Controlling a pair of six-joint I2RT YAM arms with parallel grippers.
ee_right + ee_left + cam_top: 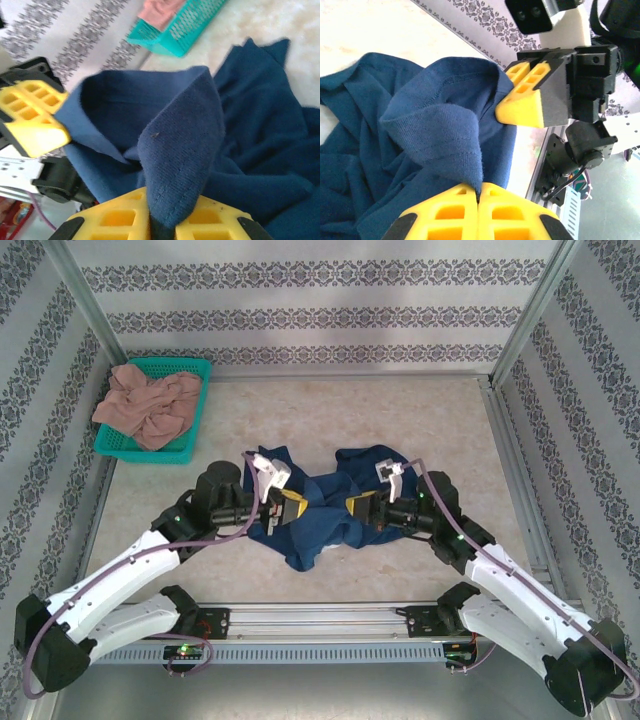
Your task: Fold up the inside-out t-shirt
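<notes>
Left gripper clamps shut on the navy t-shirt hem. Right gripper, directly opposite, pinches a fold. The 2 likely mean to stretch the cloth flat.

We noted t-shirt dark navy, plain, between yellow pads of left gripper; right gripper pads same yellow, black-edged. Beyond jaws we saw teal mesh basket, pinkish-tan garment. Tabletop cream, mottled. Walls pale, dark floral bands. Arms white, black joints.
</notes>
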